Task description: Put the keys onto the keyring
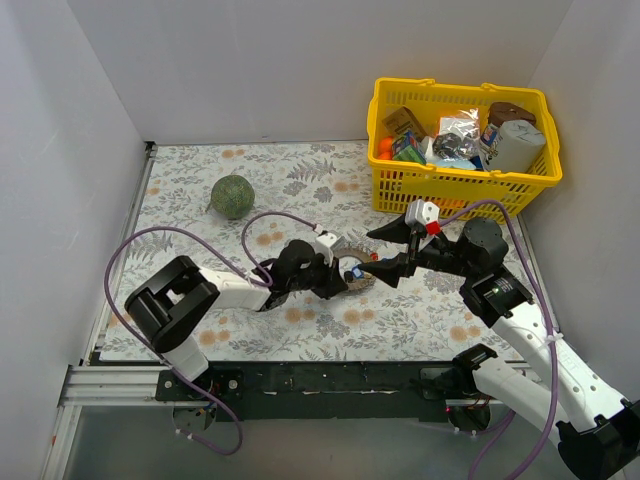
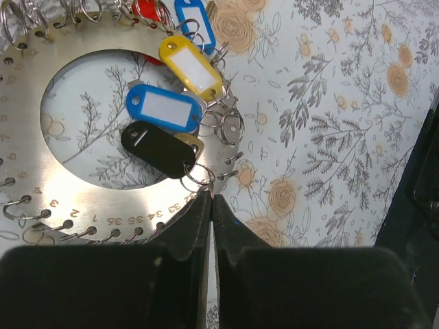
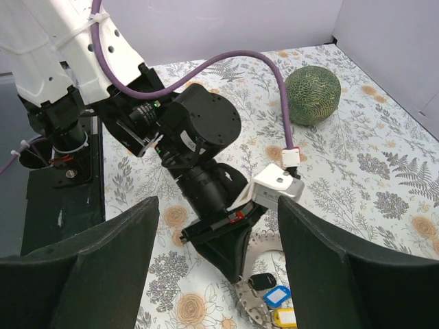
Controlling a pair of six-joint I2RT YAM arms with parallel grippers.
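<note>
Your left jaws are nearly closed, and their tips sit right at the outer rim of the keyring [image 2: 41, 185]. You cannot tell whether they pinch the rim or only touch it. The keyring lies flat on the floral tabletop [image 2: 329, 137], spreading ahead and to the left of those tips. Just ahead of them is the black key tag [image 2: 156, 148], with its small split ring [image 2: 199, 175] nearly at the tips. Farther ahead come a blue key tag [image 2: 164, 110] and then a yellow key tag [image 2: 192, 65]. Your right jaws are spread wide apart and hold nothing. The keyring's edge and the left arm [image 3: 199, 130] lie between and ahead of them. The green ball [image 1: 232, 196] sits well beyond both.
</note>
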